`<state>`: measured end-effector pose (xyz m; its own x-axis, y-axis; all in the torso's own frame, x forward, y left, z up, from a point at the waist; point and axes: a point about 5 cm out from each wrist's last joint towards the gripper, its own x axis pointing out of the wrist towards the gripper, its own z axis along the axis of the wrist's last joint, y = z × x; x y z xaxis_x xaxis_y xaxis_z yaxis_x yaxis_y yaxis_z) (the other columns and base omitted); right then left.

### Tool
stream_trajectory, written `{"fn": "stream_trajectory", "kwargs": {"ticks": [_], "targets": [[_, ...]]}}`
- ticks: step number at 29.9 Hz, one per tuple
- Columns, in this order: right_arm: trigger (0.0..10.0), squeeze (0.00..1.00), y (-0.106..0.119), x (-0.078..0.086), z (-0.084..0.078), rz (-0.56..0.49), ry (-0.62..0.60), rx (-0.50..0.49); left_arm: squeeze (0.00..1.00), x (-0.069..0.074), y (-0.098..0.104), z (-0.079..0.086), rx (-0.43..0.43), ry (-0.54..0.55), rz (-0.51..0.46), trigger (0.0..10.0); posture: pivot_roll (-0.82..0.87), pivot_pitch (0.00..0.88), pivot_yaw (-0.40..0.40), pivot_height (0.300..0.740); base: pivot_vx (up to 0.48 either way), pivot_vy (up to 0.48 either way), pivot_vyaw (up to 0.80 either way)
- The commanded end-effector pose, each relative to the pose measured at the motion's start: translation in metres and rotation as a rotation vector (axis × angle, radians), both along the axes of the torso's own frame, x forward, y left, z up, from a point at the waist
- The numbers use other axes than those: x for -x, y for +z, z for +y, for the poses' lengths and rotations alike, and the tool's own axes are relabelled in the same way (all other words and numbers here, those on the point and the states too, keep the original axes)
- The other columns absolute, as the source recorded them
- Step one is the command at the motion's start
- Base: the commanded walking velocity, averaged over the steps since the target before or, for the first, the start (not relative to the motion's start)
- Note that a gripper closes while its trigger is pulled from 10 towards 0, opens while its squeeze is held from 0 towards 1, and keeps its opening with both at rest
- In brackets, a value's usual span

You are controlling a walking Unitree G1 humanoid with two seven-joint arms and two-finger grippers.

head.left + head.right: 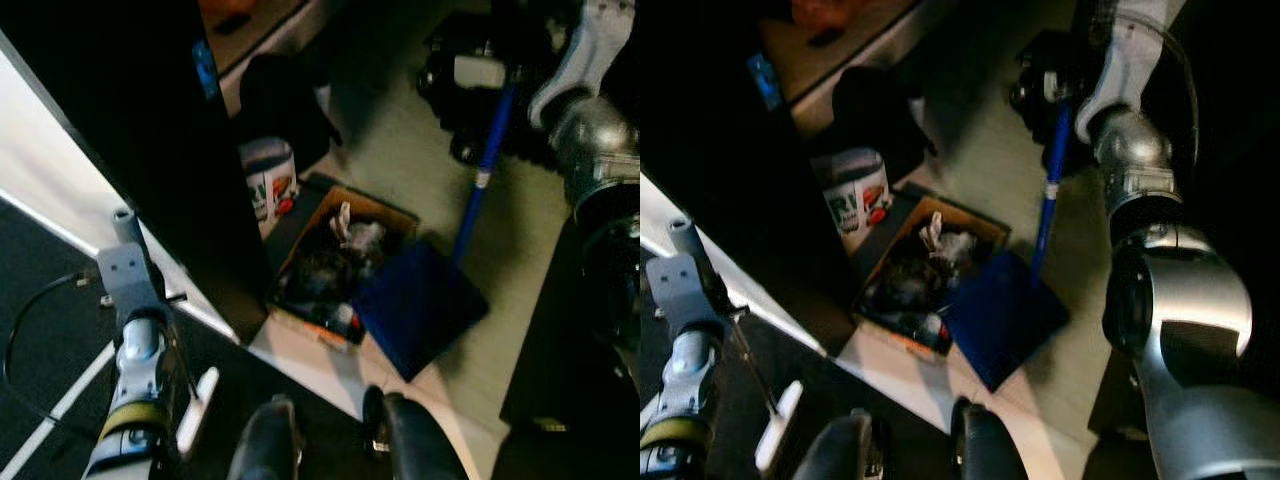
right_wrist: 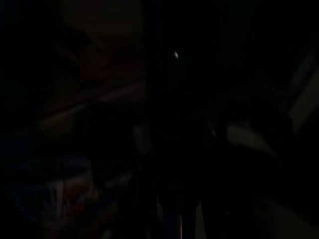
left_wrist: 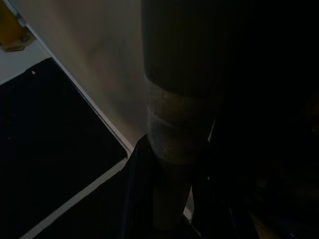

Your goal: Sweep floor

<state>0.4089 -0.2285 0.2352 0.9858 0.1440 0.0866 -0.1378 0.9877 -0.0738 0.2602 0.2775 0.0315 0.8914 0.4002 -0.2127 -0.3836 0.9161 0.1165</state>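
Floor room: you have pale floor [image 1: 400,150] open right of the box, hemmed by dark furniture on the left.
Count: one cardboard box [image 1: 340,265], one blue dustpan [image 1: 418,305], one printed bucket [image 1: 268,180].
Dustpan handle [image 1: 486,175]: runs up right from the dustpan.
Right gripper [image 1: 470,75]: at the handle; you cannot tell its opening.
Left arm [image 1: 135,380]: low, near left.

A cardboard box [image 1: 340,265] of clutter sits on the floor [image 1: 400,150], a blue dustpan [image 1: 420,305] touching its right side and a white bucket [image 1: 268,178] just left. Beyond the box the floor lies open, crossed by the blue dustpan handle [image 1: 485,175].
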Motion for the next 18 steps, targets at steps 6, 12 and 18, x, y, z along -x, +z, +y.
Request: {"fn": "stream_trajectory", "kwargs": {"ticks": [6,12,18], "targets": [[10.0,0.00,-0.030,0.008,-0.006,0.100,-0.001,0.010,0.00,-0.012,-0.002,-0.021,-0.023,-0.144,0.021,10.0,0.06,0.000,-0.022,0.740,0.000,0.000,0.00],[10.0,0.00,-0.065,0.023,-0.028,0.157,-0.161,0.063,0.00,-0.004,-0.009,-0.025,-0.009,-0.147,0.029,10.0,0.06,0.002,-0.025,0.740,0.000,0.000,0.00],[10.0,0.00,-0.070,0.029,-0.039,0.190,-0.175,0.032,0.00,0.002,-0.014,-0.027,0.002,-0.164,0.040,10.0,0.06,0.016,-0.022,0.740,0.000,0.000,0.00]]}}
